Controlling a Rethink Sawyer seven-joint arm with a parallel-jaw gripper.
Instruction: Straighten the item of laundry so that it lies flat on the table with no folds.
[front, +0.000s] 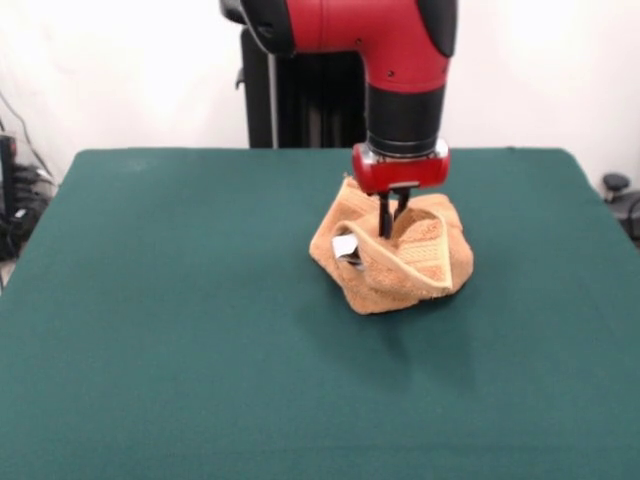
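Observation:
The orange-tan towel (395, 255) lies crumpled in a heap on the dark green table (180, 300), right of centre. A woven stripe band shows on its front right fold, and a small white tag (345, 246) shows on its left side. The red and black arm comes down from above. My gripper (389, 230) is directly over the heap, and its two dark fingers (384, 215) reach into the hollow in the middle. The fingertips converge and meet on a fold of the cloth. The heap's lower layers are hidden.
The robot's black pedestal (300, 100) stands behind the far table edge. Cables and equipment (15, 200) sit off the table's left side, and a dark object (620, 195) sits off its right side.

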